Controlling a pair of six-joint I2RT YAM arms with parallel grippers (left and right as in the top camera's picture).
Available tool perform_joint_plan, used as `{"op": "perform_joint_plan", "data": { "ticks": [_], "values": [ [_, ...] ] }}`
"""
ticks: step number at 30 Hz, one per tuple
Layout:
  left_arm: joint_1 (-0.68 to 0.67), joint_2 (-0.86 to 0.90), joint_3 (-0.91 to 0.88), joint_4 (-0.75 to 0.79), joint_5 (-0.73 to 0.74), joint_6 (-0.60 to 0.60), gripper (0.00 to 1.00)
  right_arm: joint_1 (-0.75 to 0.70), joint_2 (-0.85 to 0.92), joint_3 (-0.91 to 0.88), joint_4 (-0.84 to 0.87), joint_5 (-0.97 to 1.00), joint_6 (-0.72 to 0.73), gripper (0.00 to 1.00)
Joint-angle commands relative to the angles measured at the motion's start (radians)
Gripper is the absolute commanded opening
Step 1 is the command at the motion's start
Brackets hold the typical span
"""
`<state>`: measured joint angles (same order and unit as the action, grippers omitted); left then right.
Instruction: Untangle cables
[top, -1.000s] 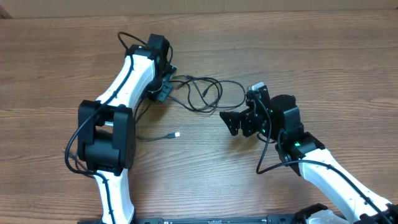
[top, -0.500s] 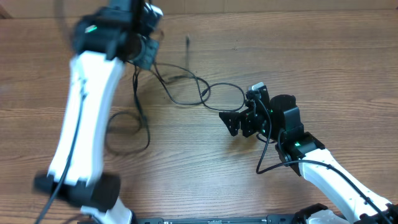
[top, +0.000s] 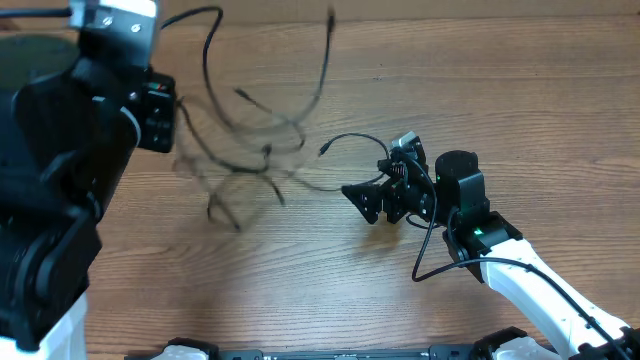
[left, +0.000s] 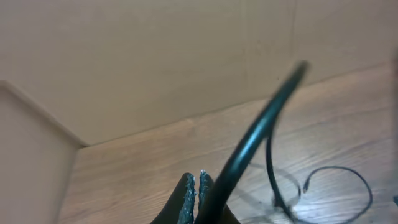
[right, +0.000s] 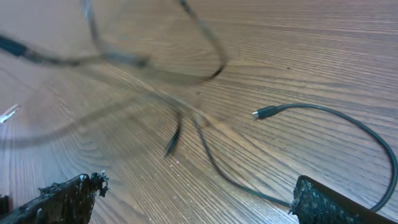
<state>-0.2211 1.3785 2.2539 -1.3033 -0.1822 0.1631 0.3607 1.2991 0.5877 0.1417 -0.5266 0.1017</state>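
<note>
The cables (top: 250, 140) are thin black cords, motion-blurred and lifted in a tangle over the table's left middle. My left gripper (top: 155, 112) is raised high at the far left; in the left wrist view its jaws (left: 194, 186) are pressed together with a black cord (left: 261, 124) running up past them. One cord with a small plug (top: 322, 150) curls on the table toward my right gripper (top: 362, 198). My right gripper (right: 199, 199) is open and empty, low over the wood. That plug (right: 258, 114) lies ahead of it, and the blurred tangle (right: 155, 68) is beyond.
The wooden table (top: 300, 300) spreads under everything. A cardboard wall (left: 155, 56) stands at the back. The left arm's body (top: 50, 220) fills the left of the overhead view. The right arm's own thick cable (top: 430, 250) hangs by its wrist.
My left arm has swung up and to the left, pulling the tangle off the table and leftward. One plug end has stayed near my right gripper, which shifted slightly left.
</note>
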Motion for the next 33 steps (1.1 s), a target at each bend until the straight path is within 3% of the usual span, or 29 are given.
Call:
{"op": "perform_joint_plan", "data": {
  "ticks": [1,18,29,33],
  "values": [
    [-0.002,-0.007,0.009,0.005,-0.043,-0.01,0.04,-0.003,0.004,0.009,0.011,-0.035,0.003,1.0],
    [-0.002,0.021,0.008,0.017,-0.046,-0.01,0.04,-0.003,0.003,0.009,0.034,-0.081,0.003,1.0],
    [-0.002,0.084,0.008,-0.068,-0.045,-0.01,0.04,-0.003,-0.014,0.009,0.276,-0.461,0.003,1.0],
    [-0.002,0.113,0.008,-0.117,0.034,0.036,0.04,-0.003,-0.014,0.009,0.401,-0.56,0.003,1.0]
  ]
}}
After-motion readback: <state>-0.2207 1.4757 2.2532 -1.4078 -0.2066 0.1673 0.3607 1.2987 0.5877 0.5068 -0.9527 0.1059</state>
